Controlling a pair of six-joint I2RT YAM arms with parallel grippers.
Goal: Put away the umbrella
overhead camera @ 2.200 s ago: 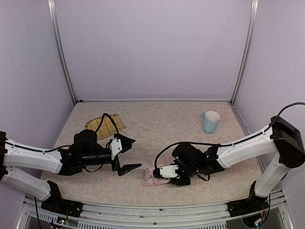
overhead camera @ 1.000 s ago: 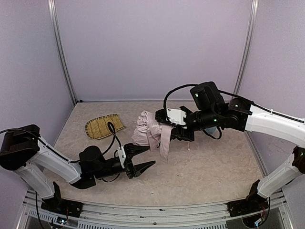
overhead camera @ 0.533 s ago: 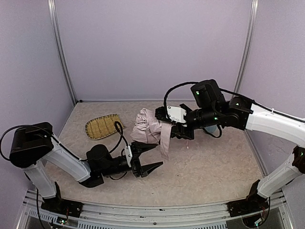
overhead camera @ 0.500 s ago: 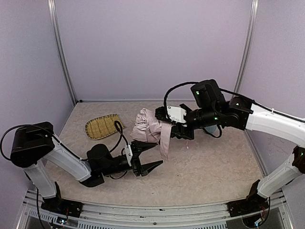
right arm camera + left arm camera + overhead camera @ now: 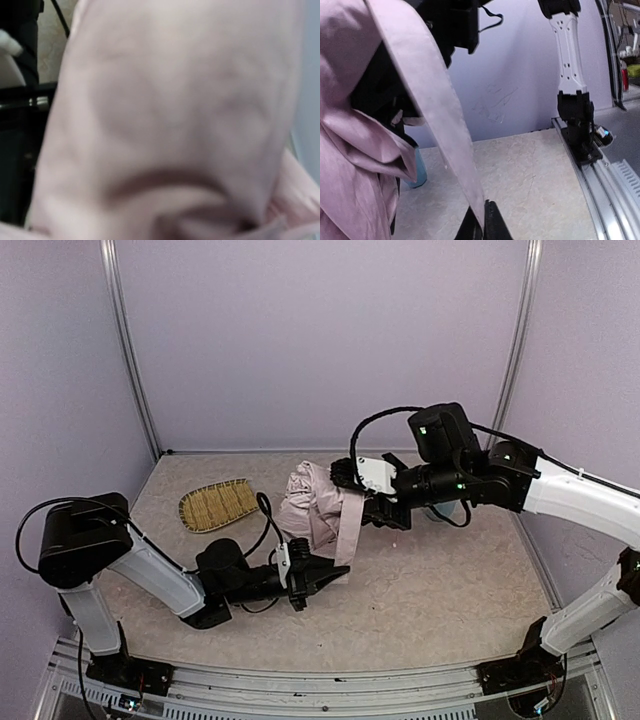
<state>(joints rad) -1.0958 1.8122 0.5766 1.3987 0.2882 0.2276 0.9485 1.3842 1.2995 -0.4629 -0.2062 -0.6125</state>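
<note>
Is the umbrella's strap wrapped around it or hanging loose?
Loose: the strap hangs down off the umbrella, its tip in the left gripper.

Umbrella (image 5: 312, 508): mid-table, raised above the table (image 5: 450, 580).
Right gripper (image 5: 345, 480): at the umbrella's right side, clamped on it.
Fabric strip (image 5: 350, 530): hangs down from the umbrella's right part.
Left gripper (image 5: 335, 572): near side of the umbrella, pinching the strip's lower tip.
Woven tray (image 5: 218, 505): on the table, far left, apart from the umbrella.
</note>
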